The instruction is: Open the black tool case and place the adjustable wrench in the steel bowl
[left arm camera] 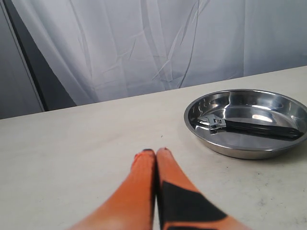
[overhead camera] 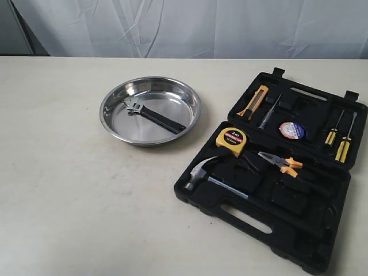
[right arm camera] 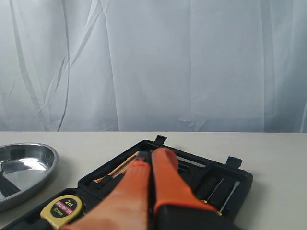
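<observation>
We see the wrench [overhead camera: 152, 115] lying flat inside the bowl [overhead camera: 175, 92], metal head toward the bowl's left side, black handle running diagonally across the flat bottom. The bowl sits on the bench [overhead camera: 69, 201], left of the tool case [overhead camera: 313, 230], near it but apart.

The case is open w/ its lid laid back flat. In the near half: hammer [overhead camera: 210, 175], yellow tape measure [overhead camera: 232, 141] just behind the hammer head, orange-handled pliers [overhead camera: 280, 162] to the right. In the lid: orange utility knife [overhead camera: 253, 102], a slim metal tool beside it, a roll of tape [overhead camera: 292, 130], and yellow screwdrivers [overhead camera: 339, 141] at the right end.

L pincer [left arm camera: 156, 152]: orange fingers pressed tip to tip, holding nothing, well above the bench w/ bowl & wrench ahead of it. R pincer [right arm camera: 151, 155]: fingers also closed together, empty, w/ the open case & tape measure right in front of it. A white curtain [overhead camera: 172, 23] hangs behind the bench.
</observation>
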